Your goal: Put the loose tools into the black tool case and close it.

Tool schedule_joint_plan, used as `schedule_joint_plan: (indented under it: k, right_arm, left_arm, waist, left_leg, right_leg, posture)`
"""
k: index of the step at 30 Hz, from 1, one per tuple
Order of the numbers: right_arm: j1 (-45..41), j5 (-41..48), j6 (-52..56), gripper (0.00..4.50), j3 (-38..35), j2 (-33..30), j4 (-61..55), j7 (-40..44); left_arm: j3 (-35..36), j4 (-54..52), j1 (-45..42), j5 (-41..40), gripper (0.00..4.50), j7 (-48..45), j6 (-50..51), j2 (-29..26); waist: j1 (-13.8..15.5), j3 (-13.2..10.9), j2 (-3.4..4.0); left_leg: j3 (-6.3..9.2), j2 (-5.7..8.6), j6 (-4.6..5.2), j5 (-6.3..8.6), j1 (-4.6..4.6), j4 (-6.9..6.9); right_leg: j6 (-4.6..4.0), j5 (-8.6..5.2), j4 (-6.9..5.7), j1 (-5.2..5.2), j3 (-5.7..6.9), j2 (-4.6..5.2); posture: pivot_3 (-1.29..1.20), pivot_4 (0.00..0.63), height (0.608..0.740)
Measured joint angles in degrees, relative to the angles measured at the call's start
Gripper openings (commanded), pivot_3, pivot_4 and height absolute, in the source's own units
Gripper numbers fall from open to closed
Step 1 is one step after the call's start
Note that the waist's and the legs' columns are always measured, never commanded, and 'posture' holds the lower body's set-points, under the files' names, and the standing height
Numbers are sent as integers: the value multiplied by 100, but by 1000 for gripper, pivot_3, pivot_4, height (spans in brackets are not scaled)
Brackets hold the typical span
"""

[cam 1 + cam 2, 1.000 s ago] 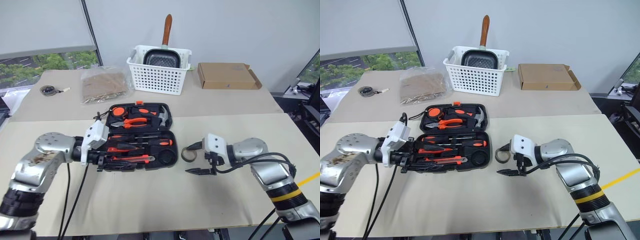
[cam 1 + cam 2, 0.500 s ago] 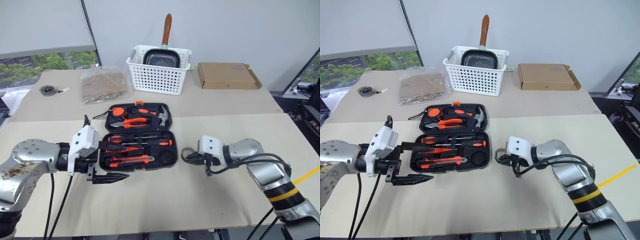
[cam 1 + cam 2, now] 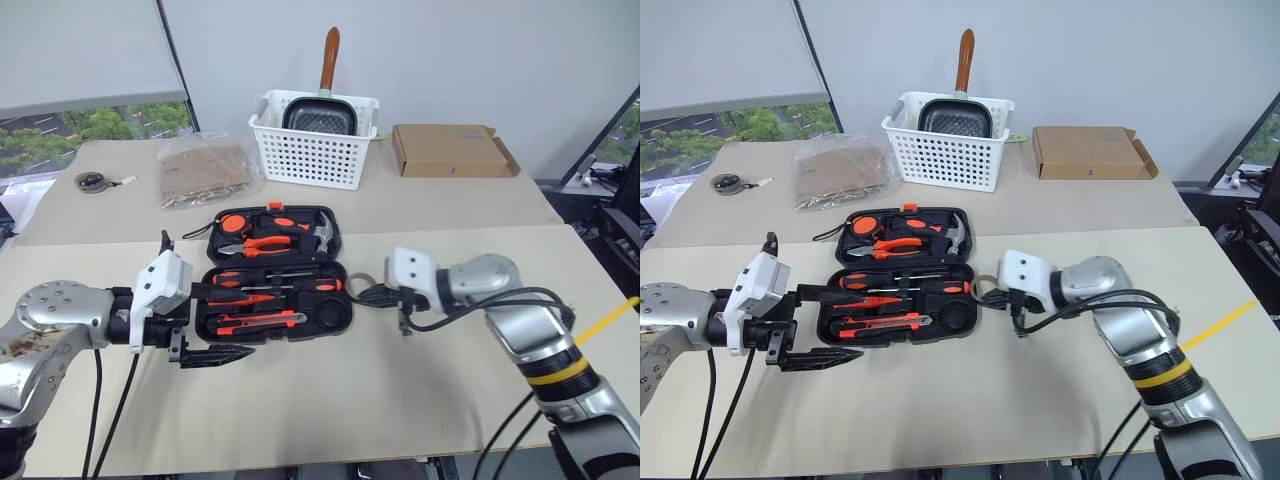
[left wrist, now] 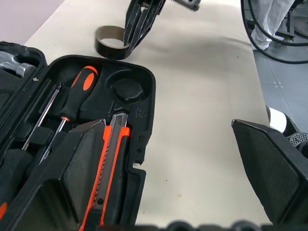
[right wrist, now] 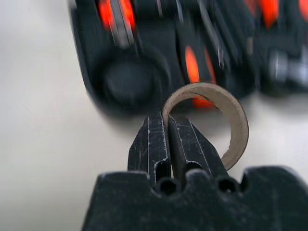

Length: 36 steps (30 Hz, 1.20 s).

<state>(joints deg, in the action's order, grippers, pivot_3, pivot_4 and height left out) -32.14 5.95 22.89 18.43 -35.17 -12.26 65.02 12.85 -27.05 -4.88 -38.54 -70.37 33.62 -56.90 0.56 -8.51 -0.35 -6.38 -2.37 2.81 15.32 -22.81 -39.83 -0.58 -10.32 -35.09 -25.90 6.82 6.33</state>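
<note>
One flat black moulded-plastic tool case is lying open on the matte beige table, two orange-and-black screwdrivers and one utility knife sitting in its recesses. The right gripper is pinching one thin greyish tape ring, seemingly lifted beside the case's round recess. The left gripper is hanging spread wide, empty, at the case's near corner.

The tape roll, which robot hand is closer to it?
Right. The right gripper pinches the tape roll beside the black tool case; the left gripper hangs open at the case's other end.
</note>
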Motion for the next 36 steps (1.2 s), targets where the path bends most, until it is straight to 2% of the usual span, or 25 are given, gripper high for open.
schedule_joint_plan:
  k: [4, 9, 22, 29, 36]
  right_arm:
    - [-30, -6, 112, 22, 385, 201, -175, 73]
    - [-27, -27, 134, 22, 550, 65, -169, 189]
    - [-11, -75, 130, 4402, 581, 0, -53, 193]
    - [-23, -23, 91, 4477, 440, 256, 34, -121]
    - [-688, 425, 218, 4477, -710, 1183, 1899, -1136]
  left_arm:
    - [5, -118, 82, -14, 4500, 66, 3, 3]
    - [93, -144, 257, -10, 4500, 117, 2, 2]
    - [113, -180, 301, -4, 4500, 161, -45, 2]
    - [116, -163, 300, -1, 4500, 168, -86, 4]
    - [372, 828, 137, 25, 4500, 652, -186, 603]
  waist:
    - [29, 0, -1]
    - [16, 0, -1]
    - [12, 1, -2]
    - [9, 1, -3]
    - [2, 1, -5]
  left_leg:
    - [1, 6, 1, 0, -2, -4]
    - [0, 9, 5, 2, 0, -7]
    - [1, 3, -2, -2, 0, -4]
    - [1, 2, -5, -3, 0, -4]
    - [-1, -6, -19, -16, 17, -4]
  right_leg:
    - [0, 0, 0, 1, 1, 5]
    - [-1, 1, 1, 4, -1, 9]
    - [-3, 2, -4, -1, 0, 2]
    - [-3, 2, -5, -1, 0, 0]
    - [-18, 12, -14, 13, 3, -12]
  posture:
    - [0, 150, 700]
    - [0, 150, 700]
    - [0, 150, 700]
    - [0, 150, 700]
    - [0, 150, 700]
